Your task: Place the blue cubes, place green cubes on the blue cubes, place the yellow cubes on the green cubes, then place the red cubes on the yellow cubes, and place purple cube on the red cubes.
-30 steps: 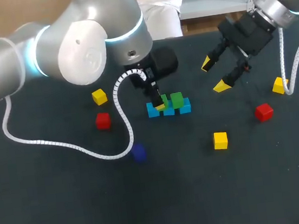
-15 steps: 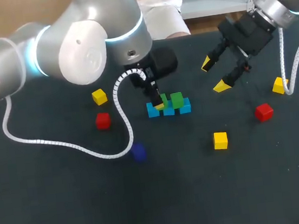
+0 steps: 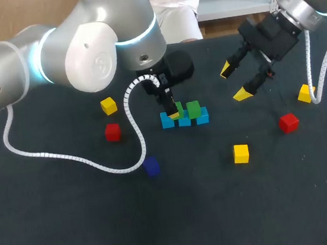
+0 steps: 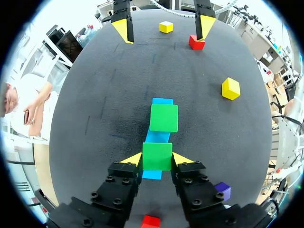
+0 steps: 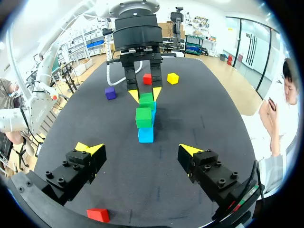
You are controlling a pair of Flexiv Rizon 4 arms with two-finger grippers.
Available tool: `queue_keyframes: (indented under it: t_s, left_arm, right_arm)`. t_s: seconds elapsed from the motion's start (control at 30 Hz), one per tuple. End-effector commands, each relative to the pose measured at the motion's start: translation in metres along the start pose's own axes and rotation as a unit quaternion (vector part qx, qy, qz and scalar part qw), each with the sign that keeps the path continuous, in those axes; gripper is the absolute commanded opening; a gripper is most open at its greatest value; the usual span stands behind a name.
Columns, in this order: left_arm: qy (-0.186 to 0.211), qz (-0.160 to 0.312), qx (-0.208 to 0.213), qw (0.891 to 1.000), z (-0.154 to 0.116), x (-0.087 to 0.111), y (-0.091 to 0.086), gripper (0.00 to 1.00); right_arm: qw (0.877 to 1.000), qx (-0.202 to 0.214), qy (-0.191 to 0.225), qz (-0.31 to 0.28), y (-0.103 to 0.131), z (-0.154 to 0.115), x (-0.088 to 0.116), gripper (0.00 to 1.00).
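Three blue cubes (image 3: 202,116) lie in a row mid-table. One green cube (image 3: 193,109) rests on the row's right part. My left gripper (image 3: 173,114) is shut on a second green cube (image 4: 157,156), held over the row's left part beside the first green cube (image 4: 164,118); whether it touches the blue cubes (image 4: 156,137) I cannot tell. My right gripper (image 3: 234,81) hangs open and empty to the right of the stack, facing it (image 5: 143,117). Loose on the table are yellow cubes (image 3: 109,106) (image 3: 240,153) (image 3: 305,93), red cubes (image 3: 113,131) (image 3: 288,122) and a purple cube (image 3: 151,166).
The left arm's white coiled cable (image 3: 73,160) loops over the table on the left, close to the purple cube. The right arm's cable (image 3: 313,74) hangs by the far-right yellow cube. The dark table (image 3: 222,211) is bare at the front.
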State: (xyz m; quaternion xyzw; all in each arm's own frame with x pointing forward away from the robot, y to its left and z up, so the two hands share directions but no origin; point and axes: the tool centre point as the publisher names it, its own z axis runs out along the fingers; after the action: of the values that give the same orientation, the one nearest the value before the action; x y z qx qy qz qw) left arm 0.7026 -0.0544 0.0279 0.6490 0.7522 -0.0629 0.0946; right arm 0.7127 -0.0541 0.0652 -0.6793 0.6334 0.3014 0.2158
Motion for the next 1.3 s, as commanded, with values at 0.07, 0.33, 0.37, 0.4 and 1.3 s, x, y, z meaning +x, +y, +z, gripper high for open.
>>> queue_keyframes:
  t_s: [0.07, 0.33, 0.37, 0.4, 1.3]
  left_arm:
    - [0.001, 0.004, 0.004, 1.000, 0.000, -0.002, 0.005, 0.32]
    - [-0.002, 0.004, 0.008, 1.000, 0.002, -0.002, 0.003, 1.00]
    - [-0.003, 0.003, 0.009, 1.000, 0.002, -0.002, 0.003, 1.00]
    - [-0.003, 0.002, 0.009, 1.000, 0.003, -0.001, 0.002, 1.00]
    - [-0.049, -0.012, -0.048, 0.998, -0.041, 0.023, -0.012, 1.00]
  right_arm:
    - [1.000, 0.001, 0.000, 0.000, 0.001, 0.000, 0.000, 1.00]
    - [1.000, 0.001, 0.000, 0.000, 0.001, 0.000, 0.000, 1.00]
    - [1.000, 0.001, 0.000, 0.000, 0.001, 0.000, 0.000, 1.00]
    - [1.000, 0.001, 0.000, 0.000, 0.001, 0.000, 0.000, 1.00]
    - [1.000, 0.001, 0.000, 0.000, 0.001, 0.000, 0.000, 1.00]
